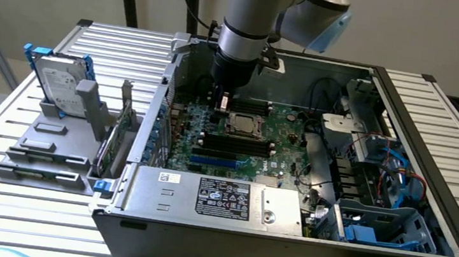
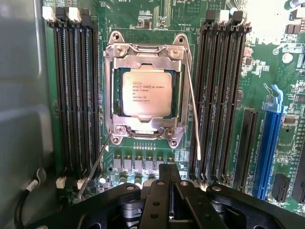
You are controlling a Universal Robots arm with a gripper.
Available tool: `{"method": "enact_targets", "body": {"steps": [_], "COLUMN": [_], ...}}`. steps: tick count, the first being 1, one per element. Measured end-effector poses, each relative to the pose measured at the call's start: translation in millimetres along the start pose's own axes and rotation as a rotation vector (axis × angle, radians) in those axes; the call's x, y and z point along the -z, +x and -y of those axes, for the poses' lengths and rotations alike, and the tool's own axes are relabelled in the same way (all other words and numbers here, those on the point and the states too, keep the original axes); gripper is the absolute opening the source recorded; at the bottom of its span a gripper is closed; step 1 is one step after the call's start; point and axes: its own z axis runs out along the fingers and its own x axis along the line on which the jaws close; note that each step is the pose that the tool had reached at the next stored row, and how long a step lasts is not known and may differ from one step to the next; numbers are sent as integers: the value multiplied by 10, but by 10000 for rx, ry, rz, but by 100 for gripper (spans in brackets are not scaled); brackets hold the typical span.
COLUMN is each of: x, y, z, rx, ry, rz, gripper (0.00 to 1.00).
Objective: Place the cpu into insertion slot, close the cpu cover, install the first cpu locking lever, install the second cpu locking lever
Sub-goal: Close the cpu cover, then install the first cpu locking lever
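Several short lines of dark print stand on the silver top of the cpu point(image 2: 147, 93), just ahead of the gripper point(image 2: 167, 168). The first line seems to open with an Intel mark, and the rest is too fine to read. Well apart from the gripper, the power supply point(image 1: 205, 196) carries a black label point(image 1: 223, 197) with white text blocks and small marks, none legible.

Arm point(image 1: 254, 16) cut off at twelve o'clock in the exterior view, insertion slot point(image 2: 117, 95) mostly hidden under cpu point(image 2: 147, 93) and cpu cover point(image 2: 145, 52), cpu lettering too small to read, gripper point(image 2: 168, 168) base cropped.
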Motion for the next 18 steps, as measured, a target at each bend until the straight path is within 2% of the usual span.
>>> {"method": "enact_targets", "body": {"steps": [13,16,18], "x": [0,-2,0], "y": [-2,-10,-14], "z": [1,19,34], "rx": [0,-61,-114], "ry": [0,-1,19], "rz": [-2,-51,-122], "gripper": [11,11,11]}}
